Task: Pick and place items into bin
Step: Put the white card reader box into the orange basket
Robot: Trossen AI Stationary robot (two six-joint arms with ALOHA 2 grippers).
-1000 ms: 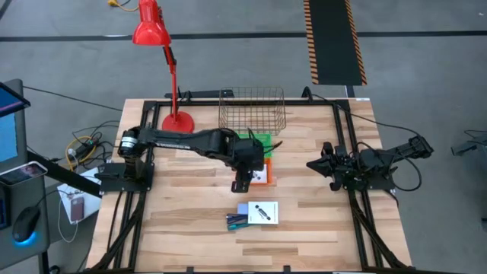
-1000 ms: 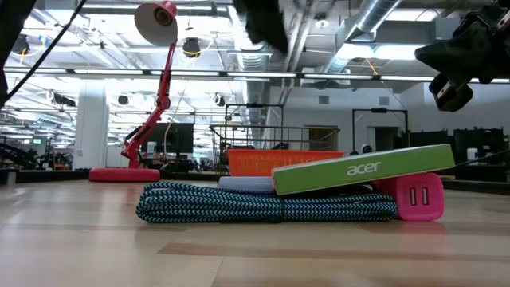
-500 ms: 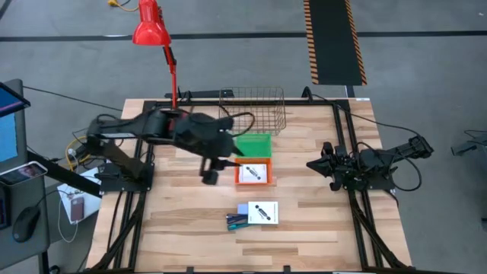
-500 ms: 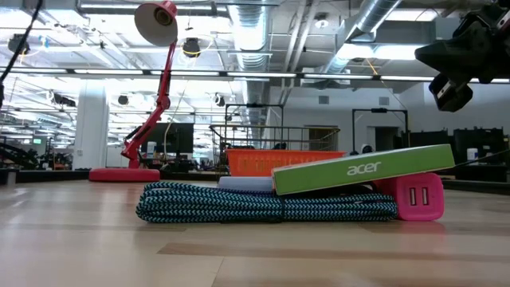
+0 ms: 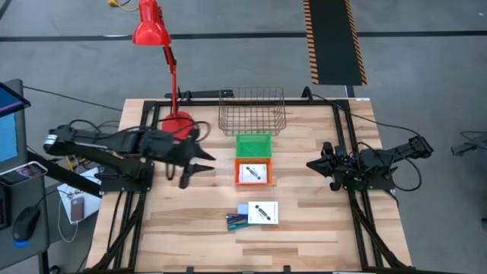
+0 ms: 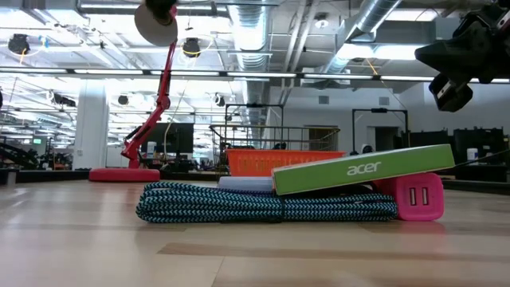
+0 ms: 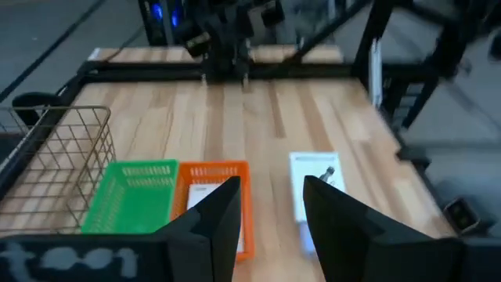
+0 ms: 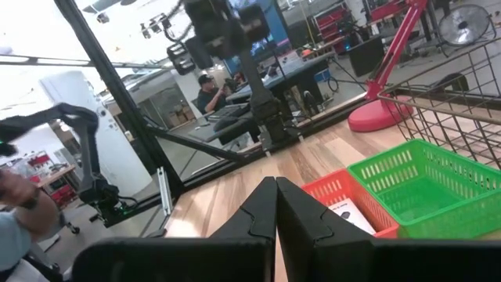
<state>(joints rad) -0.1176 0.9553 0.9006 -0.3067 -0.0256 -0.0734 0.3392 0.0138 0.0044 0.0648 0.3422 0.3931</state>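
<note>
**Left arm pulling back toward the table's left side, between picks, with items waiting in the middle of the table.**

The left gripper (image 5: 196,164) is seen partly open and empty, near the red lamp base (image 5: 177,121) and well apart from any item; the right gripper (image 5: 314,164) is shut, empty, and parked at the right. A white card (image 5: 253,173) lies in the orange tray (image 5: 242,181), beside the green tray (image 5: 253,144) and the wire basket (image 5: 252,109). A white-topped green box and a braided cable lie nearer the front edge. A fresh reach and descent over an item is judged the next need. Only in the low view are the braided cable (image 6: 239,203), green box (image 6: 362,168) and pink plug (image 6: 418,196) shown close up.
</note>
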